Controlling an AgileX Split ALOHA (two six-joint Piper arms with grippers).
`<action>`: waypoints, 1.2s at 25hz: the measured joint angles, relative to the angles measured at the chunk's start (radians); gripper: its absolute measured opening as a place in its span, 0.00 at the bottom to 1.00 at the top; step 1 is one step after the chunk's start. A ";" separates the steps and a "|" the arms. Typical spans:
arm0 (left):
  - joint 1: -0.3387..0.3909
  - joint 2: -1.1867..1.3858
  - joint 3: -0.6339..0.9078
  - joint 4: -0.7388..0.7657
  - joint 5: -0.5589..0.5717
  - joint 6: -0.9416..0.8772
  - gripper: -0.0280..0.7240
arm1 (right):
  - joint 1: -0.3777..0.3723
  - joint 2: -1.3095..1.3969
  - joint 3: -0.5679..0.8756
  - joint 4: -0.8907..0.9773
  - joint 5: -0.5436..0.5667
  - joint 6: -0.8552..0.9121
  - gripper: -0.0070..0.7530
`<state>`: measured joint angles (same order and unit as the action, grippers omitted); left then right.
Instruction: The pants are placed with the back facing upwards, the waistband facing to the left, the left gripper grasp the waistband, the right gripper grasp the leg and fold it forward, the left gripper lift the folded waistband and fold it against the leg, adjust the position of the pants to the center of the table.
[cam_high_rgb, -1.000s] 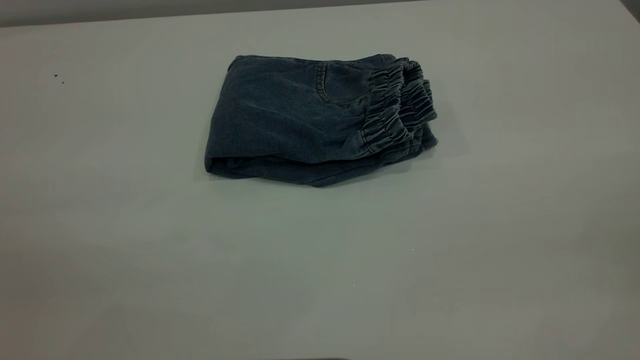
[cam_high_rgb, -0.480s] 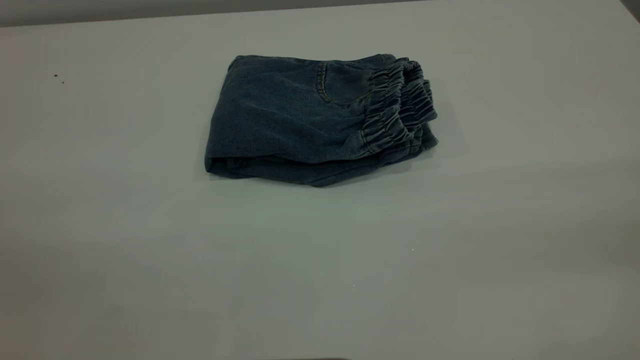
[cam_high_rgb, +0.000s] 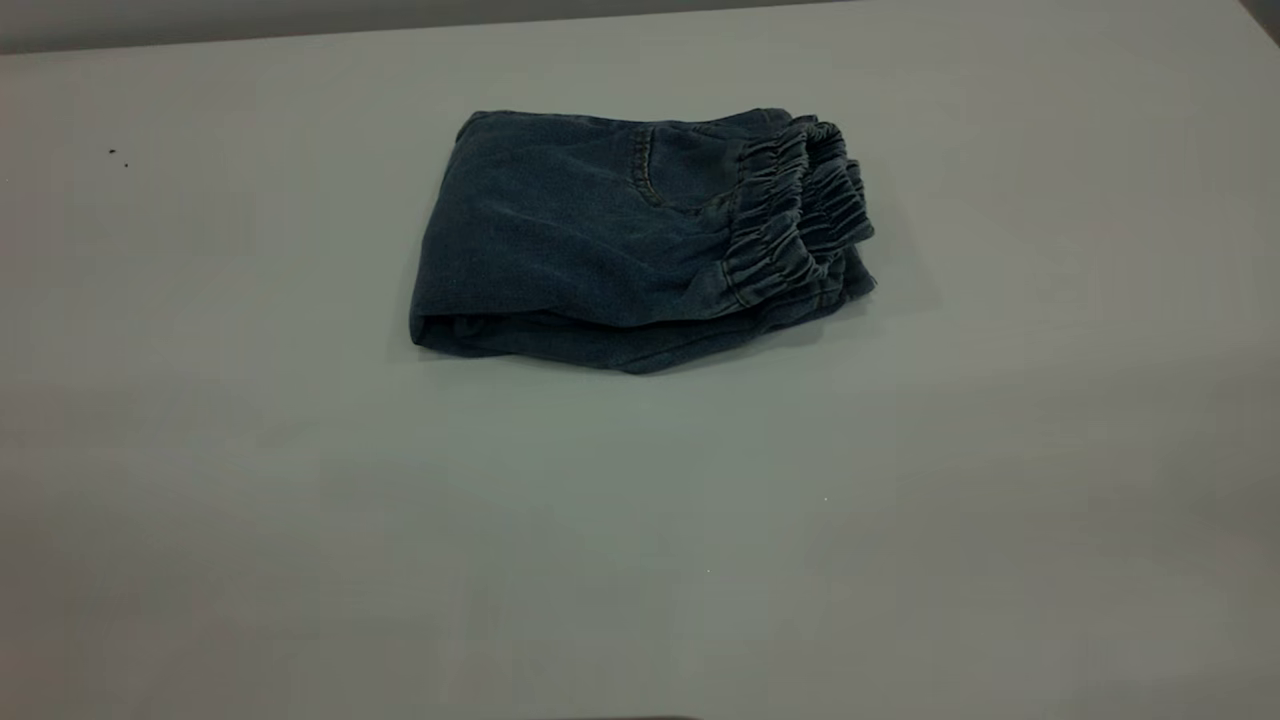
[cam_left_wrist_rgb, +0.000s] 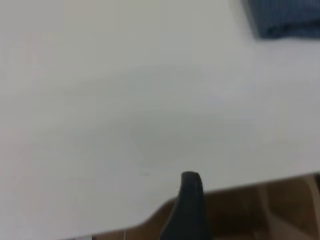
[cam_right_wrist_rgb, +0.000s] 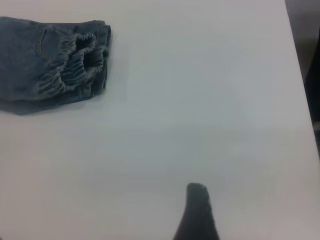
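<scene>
The pants (cam_high_rgb: 590, 230) lie folded in a compact denim bundle on the table (cam_high_rgb: 640, 520), a little behind its middle. The ruffled waistband (cam_high_rgb: 800, 215) is stacked at the bundle's right end, and the fold is at its left end. A front pocket (cam_high_rgb: 685, 165) faces up. The leg is folded under and cannot be told apart. Neither gripper shows in the exterior view. My left gripper (cam_left_wrist_rgb: 245, 217) hangs over the table's edge, far from the pants (cam_left_wrist_rgb: 287, 20), with one black finger (cam_left_wrist_rgb: 190, 200) showing. My right gripper (cam_right_wrist_rgb: 247, 220) hovers over bare table, away from the waistband (cam_right_wrist_rgb: 75, 65). Neither holds anything.
The table's edge (cam_left_wrist_rgb: 240, 187) runs close by the left gripper, with brown floor beyond it. A dark strip (cam_right_wrist_rgb: 312, 90) lies past the table's side in the right wrist view. Two small dark specks (cam_high_rgb: 118, 158) sit at the far left.
</scene>
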<state>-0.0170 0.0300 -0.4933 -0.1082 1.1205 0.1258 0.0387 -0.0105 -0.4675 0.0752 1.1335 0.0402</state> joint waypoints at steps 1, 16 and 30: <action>0.001 -0.026 0.000 0.000 0.001 -0.001 0.82 | 0.000 0.000 0.000 0.001 0.000 0.000 0.64; 0.009 -0.048 0.000 0.000 0.008 -0.001 0.82 | 0.000 0.000 0.000 0.004 0.000 0.000 0.64; 0.009 -0.048 0.000 0.000 0.008 -0.001 0.82 | 0.000 0.000 0.000 0.004 0.000 0.000 0.64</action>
<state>-0.0075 -0.0184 -0.4933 -0.1082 1.1285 0.1250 0.0387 -0.0105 -0.4675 0.0789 1.1335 0.0402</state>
